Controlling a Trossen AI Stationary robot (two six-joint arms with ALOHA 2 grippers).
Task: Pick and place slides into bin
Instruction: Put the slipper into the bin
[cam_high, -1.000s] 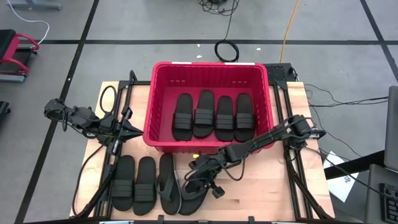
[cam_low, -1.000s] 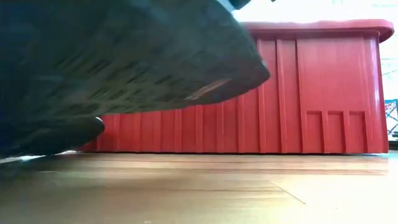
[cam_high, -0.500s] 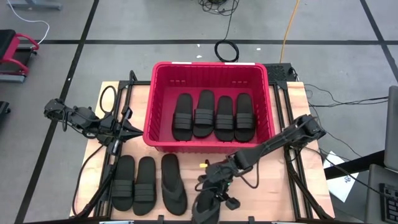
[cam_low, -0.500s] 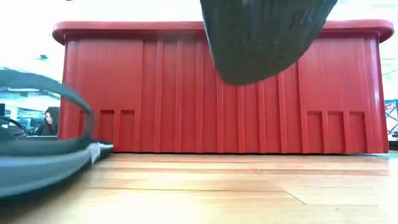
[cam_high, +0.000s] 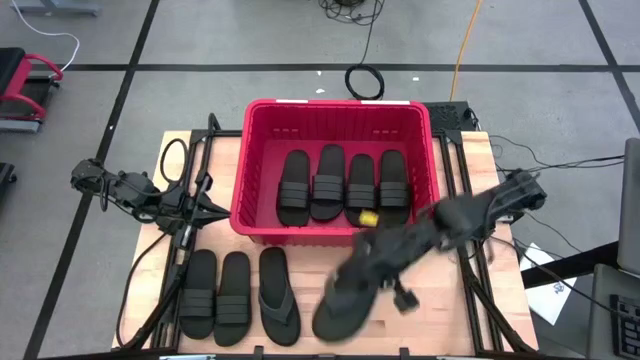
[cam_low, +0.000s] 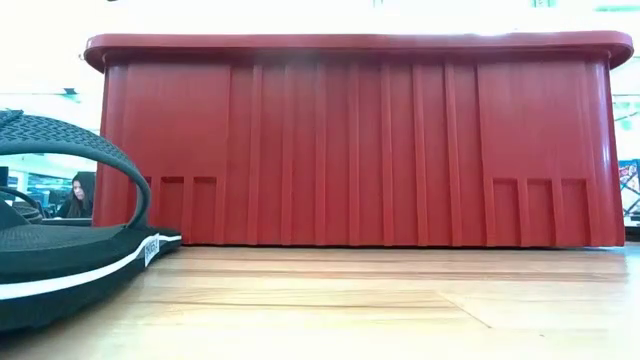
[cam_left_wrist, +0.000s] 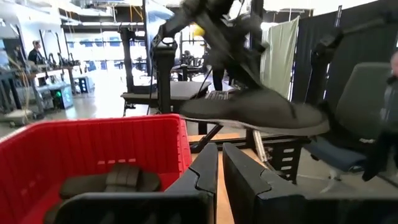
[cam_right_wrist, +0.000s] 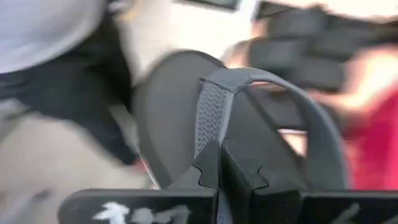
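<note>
Lifted off the table since a second ago, 1 flip-flop (cam_high: 345, 297) hangs pinched by its thong in your right gripper (cam_high: 385, 252), just short of the bin (cam_high: 338, 108); clear the rim, release beside the 4 slides (cam_high: 343, 187).

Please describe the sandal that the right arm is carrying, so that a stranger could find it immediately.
Start at the red crate in the table's middle. Just in front of its middle, the right tool holds a black flip-flop in the air by its thong strap. The other three sandals outside the crate lie flat on the table.
</note>
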